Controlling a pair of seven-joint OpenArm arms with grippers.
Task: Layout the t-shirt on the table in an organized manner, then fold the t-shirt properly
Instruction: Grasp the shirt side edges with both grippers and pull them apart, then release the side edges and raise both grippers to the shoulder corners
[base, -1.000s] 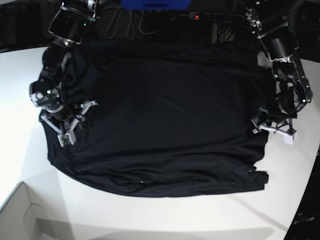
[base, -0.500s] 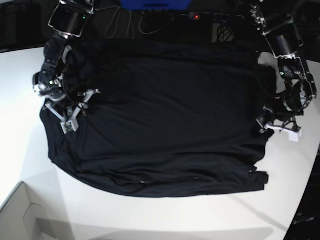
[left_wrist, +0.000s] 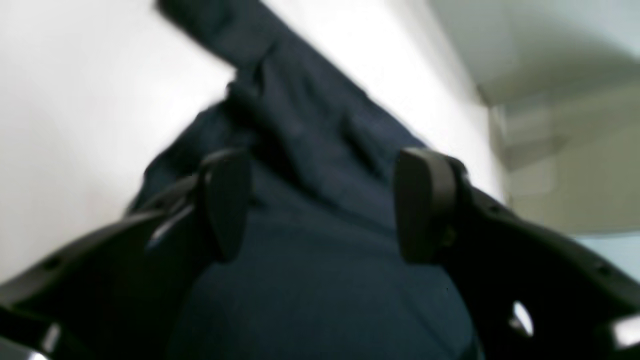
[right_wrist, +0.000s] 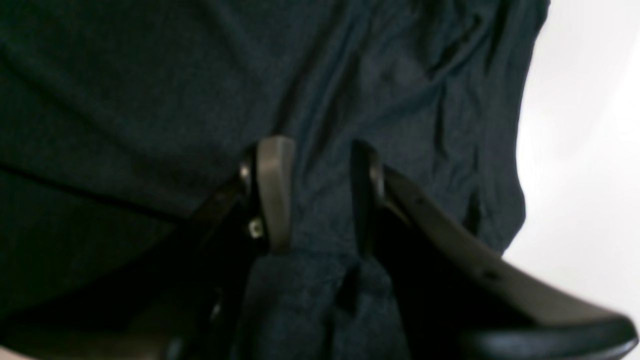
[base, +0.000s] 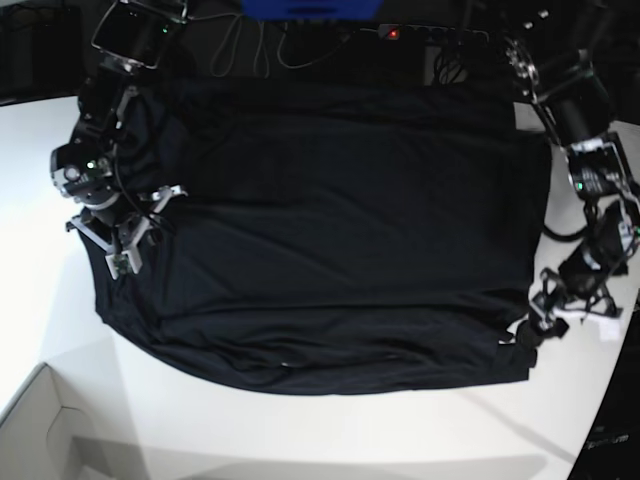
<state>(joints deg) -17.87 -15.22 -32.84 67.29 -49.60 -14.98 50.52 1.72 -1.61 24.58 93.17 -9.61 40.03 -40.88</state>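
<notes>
Two grippers at work, both at the edges of the plain black long-sleeved t-shirt (base: 320, 240) of thin soft fabric. Right gripper (right_wrist: 312, 192): dark fingers (right_wrist: 272, 192) partly open above the cloth, holding nothing, likely to tug that side flat. Left gripper (left_wrist: 325, 205): rounded black pads (left_wrist: 425, 210) stand wide apart over a narrow strip of fabric, gripping nothing, probably lining up on the sleeve end. T-shirt lies spread across the large smooth white table (base: 300, 430), mostly flat, lower hem wavy, a folded bit at the corner near the left gripper (base: 575, 305). Base view gives the whole layout and the right gripper (base: 125, 235) on the opposite edge, but jaw gaps are too small to read there. Wrist views show the jaws up close, though both are blurred and lose the overall shape
</notes>
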